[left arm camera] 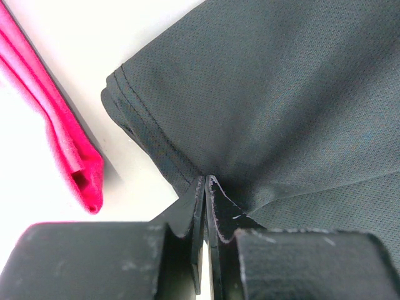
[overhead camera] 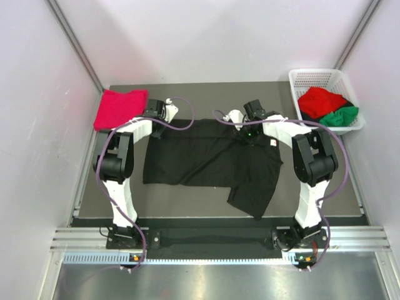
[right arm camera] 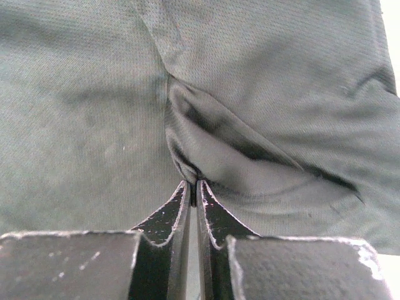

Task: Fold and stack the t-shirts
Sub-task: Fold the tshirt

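A black t-shirt [overhead camera: 209, 161] lies spread on the dark mat, one sleeve hanging toward the near right. My left gripper [overhead camera: 164, 120] is shut on its far left hem; the wrist view shows the jaws pinching the stitched edge of the black t-shirt [left arm camera: 275, 94]. My right gripper [overhead camera: 245, 132] is shut on a fold near the collar, a bunched pleat of the black t-shirt [right arm camera: 206, 144] between the tips. A small white tag [overhead camera: 272, 142] shows near the right arm. A folded crimson-pink t-shirt [overhead camera: 119, 108] lies at the far left; it also shows in the left wrist view [left arm camera: 56, 125].
A white mesh basket [overhead camera: 325, 78] stands at the far right, holding a bright red tee [overhead camera: 320, 100] and a green one [overhead camera: 341, 116]. White walls close in on both sides. The mat's [overhead camera: 187, 203] near strip lies bare but for the black sleeve.
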`<action>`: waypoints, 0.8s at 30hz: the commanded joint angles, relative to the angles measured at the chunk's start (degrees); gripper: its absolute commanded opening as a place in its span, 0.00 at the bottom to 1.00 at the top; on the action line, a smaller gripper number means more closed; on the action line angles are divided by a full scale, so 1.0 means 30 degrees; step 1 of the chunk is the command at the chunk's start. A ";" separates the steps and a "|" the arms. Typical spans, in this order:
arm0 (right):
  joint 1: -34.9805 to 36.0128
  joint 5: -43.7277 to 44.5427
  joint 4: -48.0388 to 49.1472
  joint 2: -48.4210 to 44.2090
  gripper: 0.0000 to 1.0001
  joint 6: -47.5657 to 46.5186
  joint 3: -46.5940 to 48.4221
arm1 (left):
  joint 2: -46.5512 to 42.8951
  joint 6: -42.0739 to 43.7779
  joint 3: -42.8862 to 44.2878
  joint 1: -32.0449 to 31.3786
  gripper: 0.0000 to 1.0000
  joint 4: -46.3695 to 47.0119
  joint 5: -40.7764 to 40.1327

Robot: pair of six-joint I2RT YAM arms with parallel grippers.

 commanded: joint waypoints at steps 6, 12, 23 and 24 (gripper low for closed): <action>0.1414 0.0046 -0.1433 -0.3244 0.05 0.0729 0.0780 | 0.0031 0.0107 -0.0402 0.0052 0.07 -0.0500 -0.0324; 0.2968 0.0339 -0.1698 -0.4008 0.05 0.1608 0.0078 | -0.0086 0.0165 -0.0431 0.0052 0.07 -0.0471 -0.0353; 0.3469 0.1188 -0.1960 -0.5648 0.25 0.2342 -0.1654 | -0.0115 0.0224 -0.0344 0.0052 0.07 -0.0266 -0.0353; 0.3179 0.1305 -0.1904 -0.6027 0.26 0.2399 -0.1478 | -0.0086 0.0195 -0.0198 0.0052 0.07 -0.0353 -0.0353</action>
